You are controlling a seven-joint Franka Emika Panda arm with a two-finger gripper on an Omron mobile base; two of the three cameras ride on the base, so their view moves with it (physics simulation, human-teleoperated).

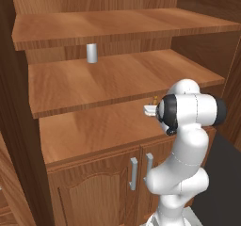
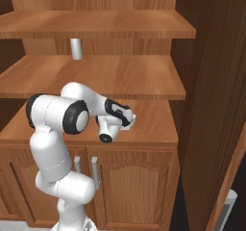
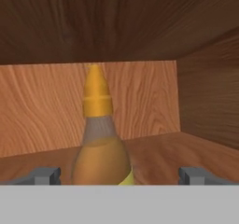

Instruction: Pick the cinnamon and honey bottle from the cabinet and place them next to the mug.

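Observation:
In the hand view the honey bottle (image 3: 99, 157) stands upright and close up on the lowest open shelf of the cabinet (image 1: 94, 84). It has an amber body and a pointed orange-yellow cap. My gripper (image 3: 120, 176) is open, with one fingertip on each side of the bottle's body and a gap on both sides. From the left base view the gripper (image 1: 150, 108) reaches in under the middle shelf, and a sliver of the honey bottle (image 1: 156, 99) shows just past it. The cinnamon and the mug are out of view.
A plain grey cylinder (image 1: 92, 53) stands at the back of the middle shelf. The shelf board hangs low over the bottle, and the cabinet's side wall (image 3: 210, 101) is close on the right. The lower double doors, with silver bar handles (image 1: 133, 173), are shut.

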